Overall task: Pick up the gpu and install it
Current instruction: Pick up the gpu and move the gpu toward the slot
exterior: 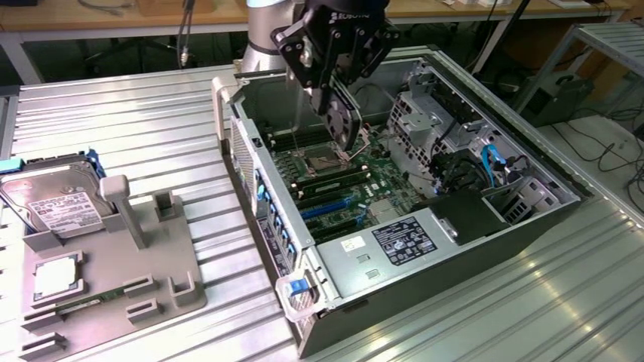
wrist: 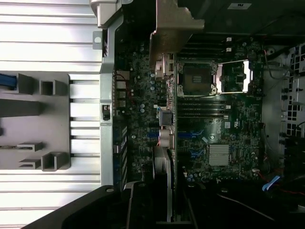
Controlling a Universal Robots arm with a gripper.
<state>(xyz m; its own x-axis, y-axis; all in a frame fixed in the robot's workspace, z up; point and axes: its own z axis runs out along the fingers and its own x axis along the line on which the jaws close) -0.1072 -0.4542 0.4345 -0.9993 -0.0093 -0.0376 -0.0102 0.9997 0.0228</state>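
Robotics lab or workshop: ribbed aluminium counter (exterior: pixel 131 113) carrying an open computer case (exterior: pixel 473 294) and grey parts fixture (exterior: pixel 101 264); wooden benches (exterior: pixel 60 16) with cables (exterior: pixel 185 34) behind.

The gpu (exterior: pixel 343 124) hides part of the motherboard (exterior: pixel 337 181), and the exterior view's top edge crops the arm (exterior: pixel 264 34).

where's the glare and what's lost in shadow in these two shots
Exterior view: glare streaks the metal table, and the gpu in the claw reads dark against the lit motherboard. Wrist view: the same table burns white, while the motherboard stays dim.
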